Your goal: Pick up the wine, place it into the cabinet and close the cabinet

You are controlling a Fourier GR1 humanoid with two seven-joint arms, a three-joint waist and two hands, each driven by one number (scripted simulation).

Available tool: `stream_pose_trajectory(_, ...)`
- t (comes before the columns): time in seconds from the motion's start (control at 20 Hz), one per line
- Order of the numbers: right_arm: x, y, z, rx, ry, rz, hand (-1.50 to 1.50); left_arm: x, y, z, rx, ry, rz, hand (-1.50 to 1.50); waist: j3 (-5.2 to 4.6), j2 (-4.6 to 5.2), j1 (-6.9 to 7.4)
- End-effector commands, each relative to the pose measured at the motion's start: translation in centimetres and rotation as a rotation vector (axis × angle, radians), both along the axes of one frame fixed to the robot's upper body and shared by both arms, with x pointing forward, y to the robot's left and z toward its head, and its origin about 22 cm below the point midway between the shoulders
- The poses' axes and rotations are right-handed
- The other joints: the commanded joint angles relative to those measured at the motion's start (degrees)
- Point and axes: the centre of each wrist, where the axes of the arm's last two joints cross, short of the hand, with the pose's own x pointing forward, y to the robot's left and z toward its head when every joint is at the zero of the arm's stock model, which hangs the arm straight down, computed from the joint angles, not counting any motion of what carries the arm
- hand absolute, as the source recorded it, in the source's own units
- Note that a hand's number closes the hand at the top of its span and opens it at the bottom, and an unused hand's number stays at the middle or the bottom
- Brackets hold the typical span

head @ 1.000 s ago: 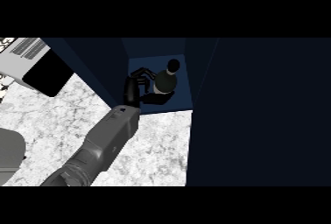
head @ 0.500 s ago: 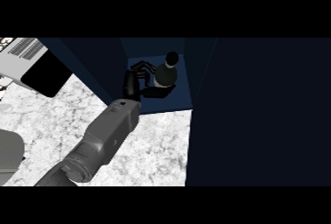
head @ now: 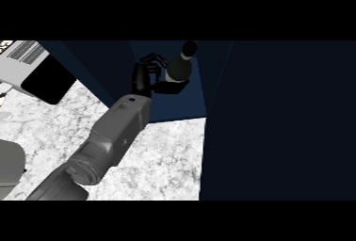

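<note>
My left hand (head: 147, 76) reaches into the open cabinet (head: 173, 101), fingers and thumb curled round the wine (head: 178, 69). The bottle is tilted, its dark cap toward the cabinet's back, its body between my fingers above and my thumb below. It sits inside the cabinet, over the dark blue floor. My grey forearm (head: 111, 136) crosses the marbled counter (head: 160, 160) from the lower left. The cabinet door (head: 278, 122) stands open at the right, a wide dark panel. My right hand is out of sight.

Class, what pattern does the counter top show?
Mottled grey-and-white marble on the counter top, head view.
</note>
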Motion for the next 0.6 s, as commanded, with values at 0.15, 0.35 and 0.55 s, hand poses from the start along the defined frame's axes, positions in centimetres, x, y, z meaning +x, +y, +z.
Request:
stream_pose_trajectory(0.15, -0.5, 0.7, -0.8, -0.003, 0.011, 0.009, -1.5, 1.0, -0.4, 1.9, 0.003, -0.019, 0.013, 1.5, 0.02, -0.15, 0.43)
stream_pose_trajectory(0.35, -0.2, 0.5, 0.4, -0.018, -0.006, 0.007, -1.5, 1.5, 0.6, 2.5, 0.057, -0.033, 0.061, 1.5, -0.03, 0.27, -0.26)
stream_pose_trajectory(0.55, 0.2, -0.2, 0.1, -0.008, -0.016, 0.02, -1.5, 1.5, 1.5, 2.2, 0.088, -0.031, 0.09, 1.5, 0.02, 0.68, -0.71)
